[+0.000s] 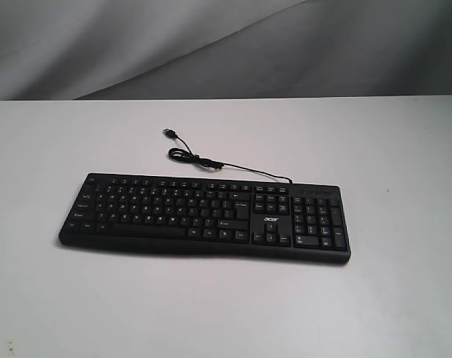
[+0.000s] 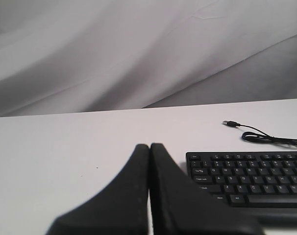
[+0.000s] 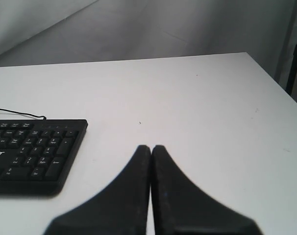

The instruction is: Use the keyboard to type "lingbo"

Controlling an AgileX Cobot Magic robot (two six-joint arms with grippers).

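The black full-size keyboard point(image 1: 203, 216) lies flat across the middle of the white table, number pad at its right end, a small white logo beside the pad. Its thin black USB cable point(image 1: 211, 162) curls away behind it to a loose plug point(image 1: 168, 133). Neither gripper shows in the exterior view. My left gripper point(image 2: 149, 146) is shut with nothing in it, off the keyboard's point(image 2: 249, 178) left end. My right gripper point(image 3: 151, 147) is shut and empty too, over bare table off the number-pad end of the keyboard point(image 3: 33, 149).
The white table point(image 1: 390, 298) ends at a far edge in front of a grey draped backdrop point(image 1: 226, 45). In the right wrist view the table's corner point(image 3: 246, 55) and side edge show, with a dark post point(image 3: 295, 49) beyond.
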